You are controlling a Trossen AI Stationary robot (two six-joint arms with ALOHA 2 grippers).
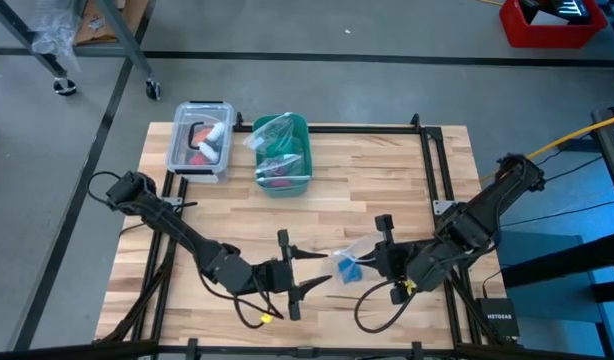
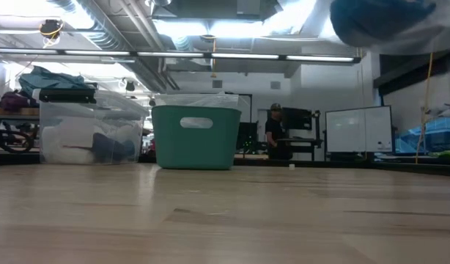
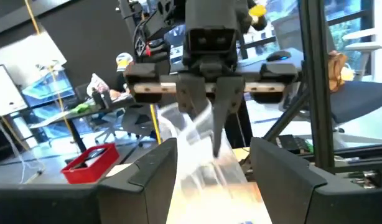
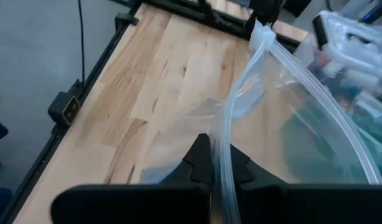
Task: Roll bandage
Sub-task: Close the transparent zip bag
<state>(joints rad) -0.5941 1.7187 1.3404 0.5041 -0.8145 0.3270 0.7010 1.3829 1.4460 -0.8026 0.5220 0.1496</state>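
Both arms reach inward over the near surface edge; left gripper [image 1: 305,272] fingers spread apart, right gripper [image 1: 372,262] fingers pinched together.

Bandage [image 1: 349,268]: only a small blue patch shows through the clear bag [image 1: 345,262] pinched at my right gripper [image 4: 211,169]; strip or roll, cannot tell. In the low view the bag is blurred and cut off by the upper edge. My left gripper [image 1: 305,272] sits just short of the bag; its fingertips are visible in its own wrist view. Contents of the teal bin [image 1: 283,156] behind my grippers are too small to identify.
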